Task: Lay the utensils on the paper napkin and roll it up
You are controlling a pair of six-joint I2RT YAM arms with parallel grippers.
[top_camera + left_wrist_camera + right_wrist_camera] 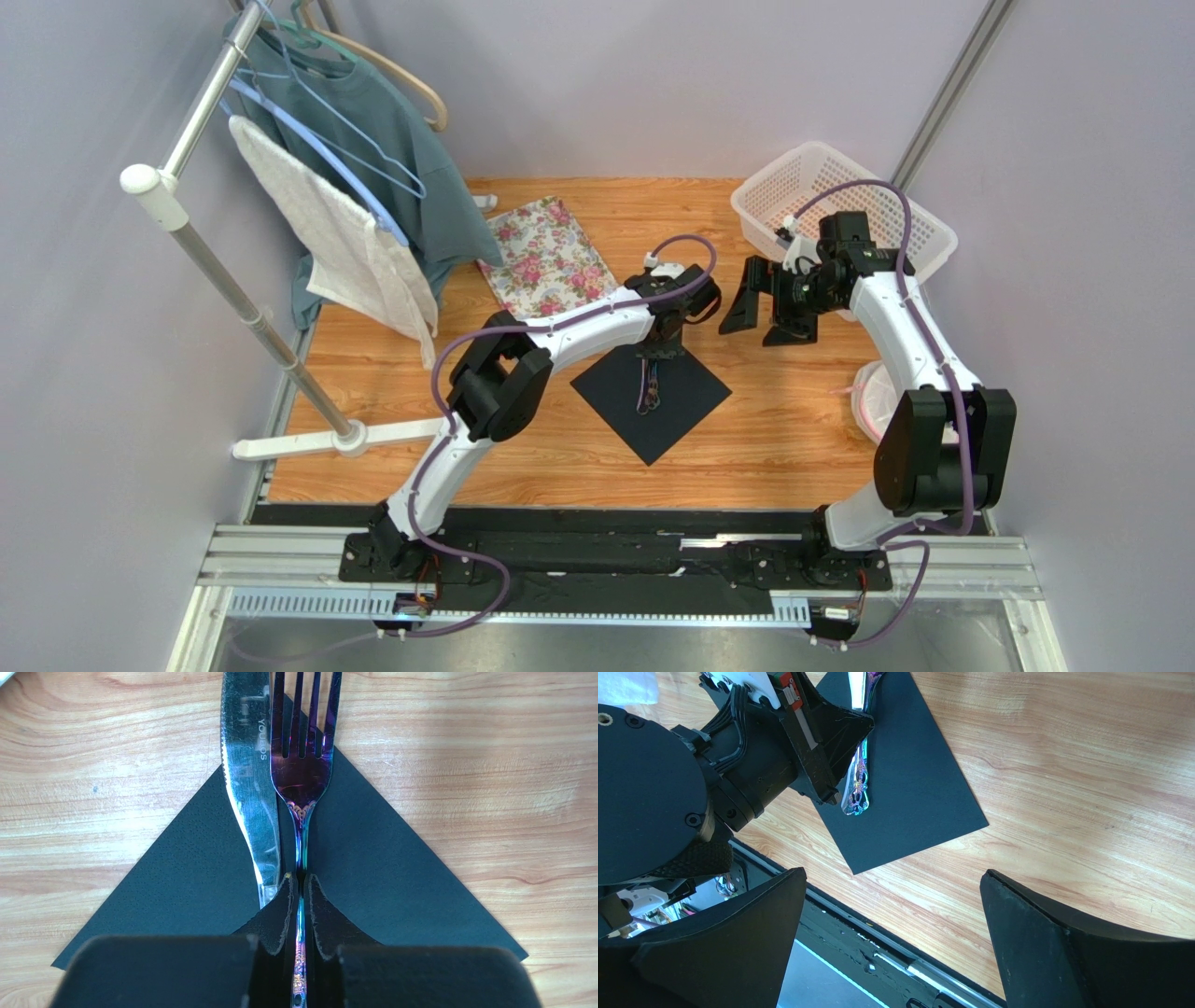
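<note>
Black napkin (683, 409) lies flat mid-table, nearer the near edge of the wood table (786, 441), with one corner pointing at that edge. Fork (302, 777) and knife (249, 794) lie on it side by side along the diagonal.

Left wrist view: knife is left of fork, almost touching it. Both heads run past a napkin corner onto bare wood. The top view can't resolve that; only a thin strip of utensil shows below the arm. The right wrist view adds the fork's handle end, resting on the napkin and poking out past the left fingers.

Left gripper (300, 885): fingers nearly together, pinched on the fork handle. The knife is outside the grip, just beside one finger.

Right gripper (892, 875): jaws fully apart, nothing between them, hanging over the table well off the napkin, near the white basket (769, 179) at the far right corner.

Floral cloth (540, 259) sits by the far edge, apart from the napkin.
</note>
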